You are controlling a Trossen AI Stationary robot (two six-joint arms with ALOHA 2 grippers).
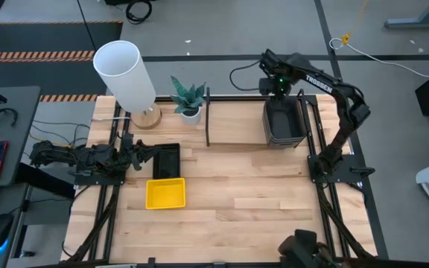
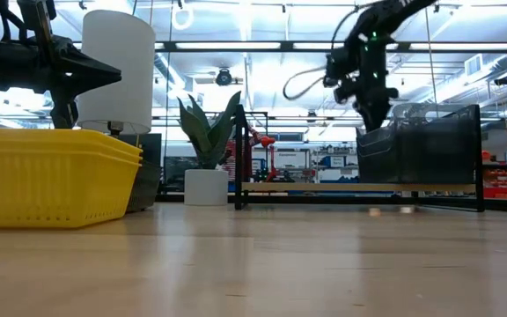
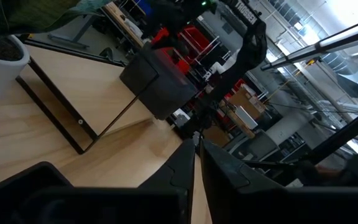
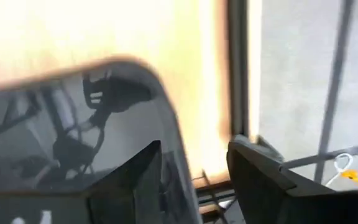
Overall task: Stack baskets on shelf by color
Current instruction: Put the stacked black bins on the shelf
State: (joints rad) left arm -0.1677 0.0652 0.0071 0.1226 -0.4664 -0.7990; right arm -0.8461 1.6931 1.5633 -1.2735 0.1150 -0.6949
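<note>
Baskets are split between two spots: your dark grey stack (image 1: 284,123) sits on the shelf (image 1: 237,123) at its right end, while a black mesh basket (image 1: 165,161) and the yellow baskets (image 1: 165,193) lie on the table in front of the lamp (image 1: 125,74), touching end to end. Your right gripper (image 1: 280,88) hovers over the far rim of the grey stack with its fingers parted and nothing between them; the right wrist view puts that rounded rim (image 4: 154,87) just beside one finger. Your left gripper (image 1: 141,148) is held still above the black basket's edge with its fingers pressed together, empty. These trays look like thin, light plastic, stiff enough to lift by one wall but likely to flex and slip, so pinch a short rim wall squarely, and on the mesh one grip the solid top band. The low view shows the yellow baskets (image 2: 51,176) already nested, which the overhead cannot tell you; the low view also shows the black basket, partly hidden behind them.
</note>
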